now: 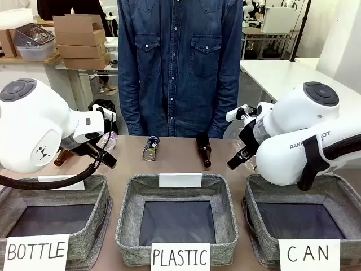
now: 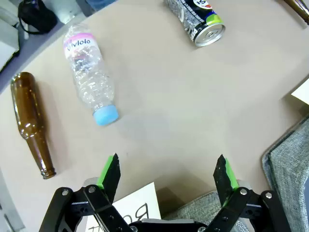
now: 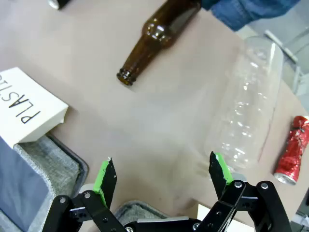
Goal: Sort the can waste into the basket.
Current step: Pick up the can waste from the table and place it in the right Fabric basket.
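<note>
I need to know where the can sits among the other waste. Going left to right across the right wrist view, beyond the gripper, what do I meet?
White PLASTIC sign → brown glass bottle → clear plastic bottle → crushed red can.

The dark blue-black can [image 1: 150, 148] lies on its side at the counter's far middle, dented, its silver end [image 2: 209, 34] turned toward the robot's side; the crushed shiny red can [image 3: 293, 150] lies flat on the counter, silver end at its lower tip; the grey woven basket [image 1: 251, 210], dark-lined and signed "CAN", sits upright at the counter's near right.
</note>
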Controlling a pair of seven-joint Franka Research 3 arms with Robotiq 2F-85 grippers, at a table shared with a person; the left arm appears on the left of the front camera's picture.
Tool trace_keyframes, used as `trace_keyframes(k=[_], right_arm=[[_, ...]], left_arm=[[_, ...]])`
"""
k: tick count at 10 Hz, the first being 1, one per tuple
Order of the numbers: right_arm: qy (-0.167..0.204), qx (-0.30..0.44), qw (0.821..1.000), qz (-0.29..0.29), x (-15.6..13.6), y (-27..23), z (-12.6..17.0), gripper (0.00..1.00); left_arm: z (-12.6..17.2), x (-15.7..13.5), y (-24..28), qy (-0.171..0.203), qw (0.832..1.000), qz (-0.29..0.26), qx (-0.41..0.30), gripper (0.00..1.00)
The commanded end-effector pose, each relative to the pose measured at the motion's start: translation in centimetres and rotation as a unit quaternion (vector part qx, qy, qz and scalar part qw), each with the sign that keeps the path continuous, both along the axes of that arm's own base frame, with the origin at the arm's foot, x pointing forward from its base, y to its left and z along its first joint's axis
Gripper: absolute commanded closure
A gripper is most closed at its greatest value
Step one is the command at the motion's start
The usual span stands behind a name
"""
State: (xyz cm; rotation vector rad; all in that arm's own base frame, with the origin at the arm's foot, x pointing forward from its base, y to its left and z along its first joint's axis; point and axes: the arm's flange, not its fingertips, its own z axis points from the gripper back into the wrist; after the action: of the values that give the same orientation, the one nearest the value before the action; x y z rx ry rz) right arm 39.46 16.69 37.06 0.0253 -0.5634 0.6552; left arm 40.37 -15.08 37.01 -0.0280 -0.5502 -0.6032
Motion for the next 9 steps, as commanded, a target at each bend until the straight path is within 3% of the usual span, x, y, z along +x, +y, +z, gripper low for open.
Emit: trace_keyframes(k=[1,9], right_arm=[[0.000,0.000,1.000,0.000,0.00,0.00,0.01,0.00],[0.000,0.000,1.000,0.000,0.00,0.00,0.01,0.00]], left_arm=[[0.01,0.00,0.00,0.000,1.000,0.000,0.000,0.00],[0.01,0.00,0.00,0.000,1.000,0.000,0.000,0.00]])
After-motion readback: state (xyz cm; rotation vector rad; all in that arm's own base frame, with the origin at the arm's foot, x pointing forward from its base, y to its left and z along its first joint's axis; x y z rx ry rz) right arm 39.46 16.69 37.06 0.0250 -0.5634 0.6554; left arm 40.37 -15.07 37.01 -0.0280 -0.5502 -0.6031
